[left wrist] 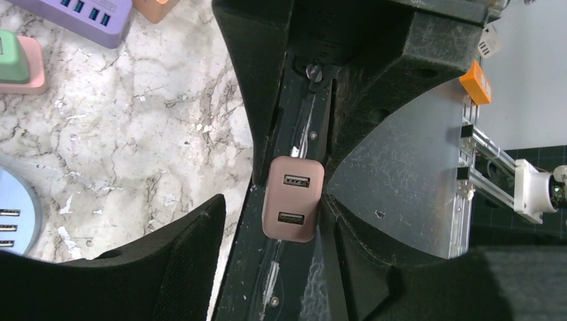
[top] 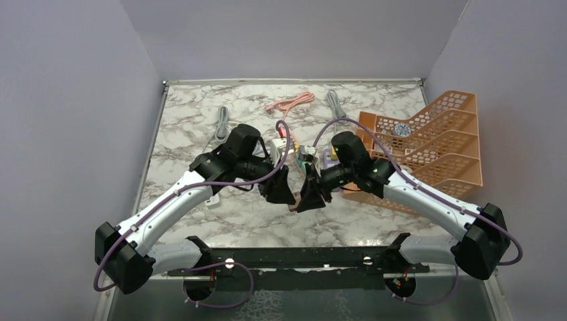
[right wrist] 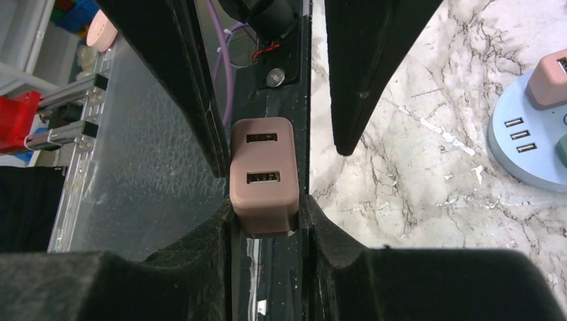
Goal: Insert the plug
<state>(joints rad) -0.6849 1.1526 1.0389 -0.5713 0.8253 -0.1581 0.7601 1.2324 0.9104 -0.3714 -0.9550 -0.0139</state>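
A pink two-port USB charger plug (right wrist: pixel 263 175) is clamped at its base between my right gripper's (right wrist: pixel 264 217) fingers. The plug also shows in the left wrist view (left wrist: pixel 293 198) and faintly in the top view (top: pixel 293 207), held well above the table. My left gripper (left wrist: pixel 274 207) is open, with the plug between its fingers, against its right finger (left wrist: pixel 374 261) and apart from the left one. In the top view the left gripper (top: pixel 284 192) and right gripper (top: pixel 311 195) meet tip to tip at the table's middle front.
A purple power strip (left wrist: pixel 87 17) and a round blue USB hub (right wrist: pixel 528 137) lie behind the grippers. A green-and-pink adapter (left wrist: pixel 17 63) sits nearby. An orange rack (top: pixel 434 144) stands at the right. A pink cable (top: pixel 291 103) and grey cables (top: pixel 220 122) lie at the back.
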